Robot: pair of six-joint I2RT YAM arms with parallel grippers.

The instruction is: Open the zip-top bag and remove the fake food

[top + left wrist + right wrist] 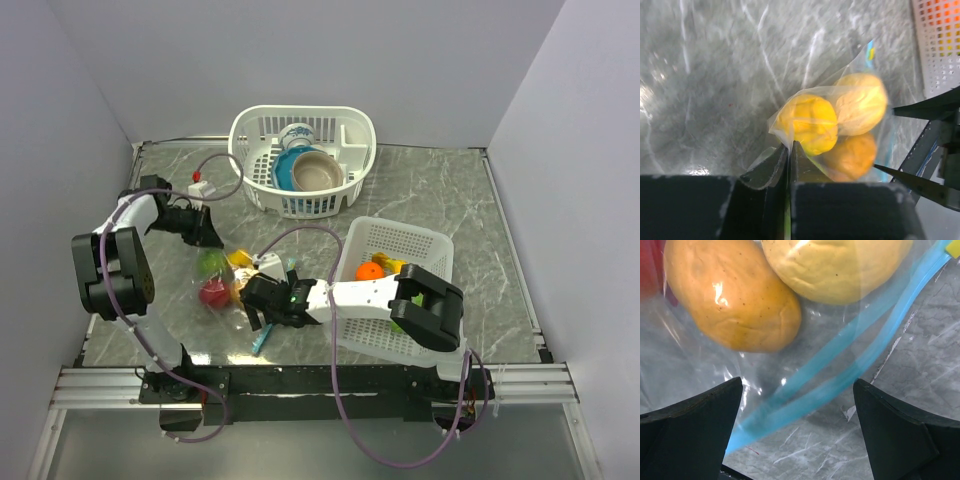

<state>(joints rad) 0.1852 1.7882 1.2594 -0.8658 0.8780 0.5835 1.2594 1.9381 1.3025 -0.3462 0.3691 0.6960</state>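
Note:
The zip-top bag (226, 282) lies on the table between the arms. It holds fake food: a green piece (212, 263), a red apple (211, 292) and yellow fruit (240, 259). My left gripper (205, 232) is shut on a corner of the clear bag (785, 131), next to a yellow lemon (807, 122). My right gripper (258, 305) is open just above the bag; the teal zip strip (840, 372) runs between its fingers (695, 425) without touching them. An orange-yellow fruit (732, 300) and a pale yellow one (835, 265) lie inside the bag beyond the strip.
A white basket (425, 245) at the right holds an orange (370, 270) and other small fruits. A second white basket (260, 125) at the back holds bowls (318, 172) and a cup (298, 134). The white and red thing at the back left is my left wrist camera and its cable plug.

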